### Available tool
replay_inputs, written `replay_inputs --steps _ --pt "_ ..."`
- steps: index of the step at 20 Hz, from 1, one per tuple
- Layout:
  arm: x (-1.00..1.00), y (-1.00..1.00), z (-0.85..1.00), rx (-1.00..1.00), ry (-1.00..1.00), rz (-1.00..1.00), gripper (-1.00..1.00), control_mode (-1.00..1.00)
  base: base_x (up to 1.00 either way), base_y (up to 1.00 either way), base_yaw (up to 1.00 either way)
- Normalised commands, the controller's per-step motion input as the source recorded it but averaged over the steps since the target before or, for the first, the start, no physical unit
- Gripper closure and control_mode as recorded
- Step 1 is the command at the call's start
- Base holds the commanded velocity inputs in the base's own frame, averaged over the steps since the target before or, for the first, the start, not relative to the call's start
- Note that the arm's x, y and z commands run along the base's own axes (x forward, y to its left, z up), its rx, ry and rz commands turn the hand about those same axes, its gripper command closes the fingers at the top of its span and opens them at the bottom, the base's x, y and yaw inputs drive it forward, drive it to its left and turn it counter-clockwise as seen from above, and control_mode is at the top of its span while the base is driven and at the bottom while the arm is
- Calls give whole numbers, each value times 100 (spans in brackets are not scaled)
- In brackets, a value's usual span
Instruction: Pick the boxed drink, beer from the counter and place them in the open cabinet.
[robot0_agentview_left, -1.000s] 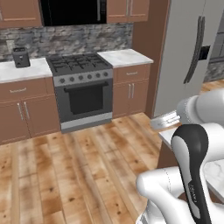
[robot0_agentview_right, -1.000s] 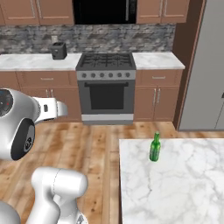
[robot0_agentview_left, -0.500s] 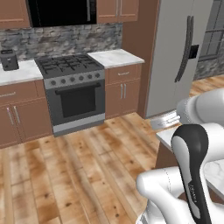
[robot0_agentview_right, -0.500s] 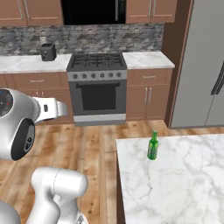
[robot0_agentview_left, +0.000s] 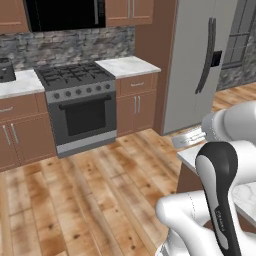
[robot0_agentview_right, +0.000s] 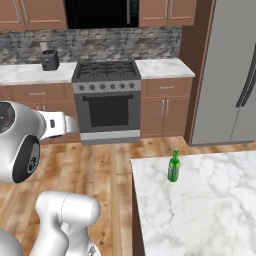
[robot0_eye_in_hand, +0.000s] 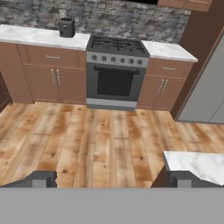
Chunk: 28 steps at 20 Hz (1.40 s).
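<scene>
Marbled counter (robot0_agentview_right: 210, 200) carries the beer (robot0_agentview_right: 173, 166), apart from the wide-spread claw (robot0_eye_in_hand: 111, 178).

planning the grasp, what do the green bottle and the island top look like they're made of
The beer: looks like green glass, glossy and slightly see-through, with a dark cap and a pale label band.

The counter: looks like polished marble or a stone imitation, white with thin grey veins and a smooth flat face; being rendered, the exact stone can't be told.
</scene>
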Motion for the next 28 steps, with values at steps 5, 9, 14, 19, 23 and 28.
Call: replay_inputs --steps 5,9,14,19,23,28 --pt "0 0 0 0 0 0 -100 100 14 -65 -2" --pt "0 0 0 0 0 0 -100 100 13 -38 0" --pt "0 0 0 0 0 0 -100 100 11 -4 0" --pt "0 0 0 0 0 0 -100 100 2 0 0" --pt "0 0 0 0 0 0 -100 -100 0 0 0" --pt "0 -3 0 1 -1 1 -100 -100 0 0 0"
